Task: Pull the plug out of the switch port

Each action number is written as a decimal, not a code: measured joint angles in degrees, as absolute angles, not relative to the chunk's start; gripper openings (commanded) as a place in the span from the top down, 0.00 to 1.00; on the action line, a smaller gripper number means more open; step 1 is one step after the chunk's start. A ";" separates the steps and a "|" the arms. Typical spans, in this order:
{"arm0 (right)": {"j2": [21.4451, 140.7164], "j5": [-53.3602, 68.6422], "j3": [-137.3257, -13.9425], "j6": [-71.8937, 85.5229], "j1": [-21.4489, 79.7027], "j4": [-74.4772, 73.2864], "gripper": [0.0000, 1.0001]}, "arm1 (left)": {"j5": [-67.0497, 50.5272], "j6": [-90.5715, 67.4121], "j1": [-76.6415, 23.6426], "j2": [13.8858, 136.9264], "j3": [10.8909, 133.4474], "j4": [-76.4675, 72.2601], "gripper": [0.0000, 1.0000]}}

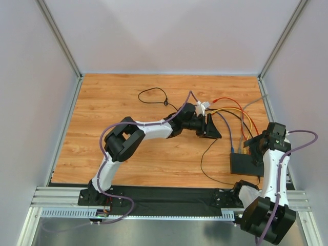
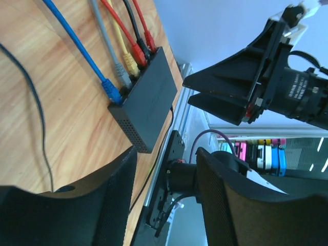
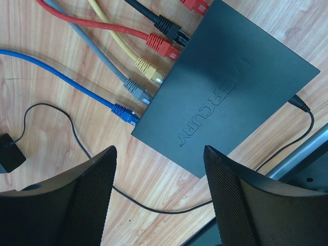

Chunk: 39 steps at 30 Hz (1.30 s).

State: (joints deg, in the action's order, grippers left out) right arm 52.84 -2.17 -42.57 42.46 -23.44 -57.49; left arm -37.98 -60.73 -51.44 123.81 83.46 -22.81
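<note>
The switch [image 3: 230, 87] is a flat black box at the table's right side [image 1: 245, 163], also seen edge-on in the left wrist view [image 2: 151, 95]. Several plugs sit in its sockets: blue [image 3: 124, 113], grey [image 3: 137, 89], yellow [image 3: 148, 69], red [image 3: 163, 47], black [image 3: 169, 25] and another red [image 3: 193, 5]. My right gripper [image 3: 160, 189] hovers open above the switch's near corner, nothing between its fingers [image 1: 254, 148]. My left gripper [image 2: 166, 189] is open and empty, held above the table left of the switch [image 1: 211, 128].
Coloured cables [image 1: 233, 110] fan out from the switch toward the table's far right. A thin black power cord [image 3: 154, 207] loops across the wood to a small black adapter [image 3: 9, 154]. The table's metal rail [image 1: 169, 197] and right wall are close by.
</note>
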 measured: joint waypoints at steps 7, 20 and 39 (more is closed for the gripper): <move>53.56 -3.57 -42.26 42.85 -23.44 -56.90 0.26 | -32.23 -61.56 -56.27 127.33 88.79 -17.63 0.57; 56.29 -3.97 -42.76 41.30 -23.44 -56.55 0.22 | -20.78 -57.65 -60.62 128.18 90.98 -11.05 0.32; 56.10 -2.90 -43.13 40.42 -23.44 -56.49 0.20 | -6.79 -35.88 -63.59 118.26 84.14 -1.78 0.00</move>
State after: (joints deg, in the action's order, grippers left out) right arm 56.10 -2.90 -43.13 40.42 -23.44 -56.49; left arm -6.79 -35.88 -63.59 118.26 84.14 -1.78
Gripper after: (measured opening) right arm 0.798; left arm 0.993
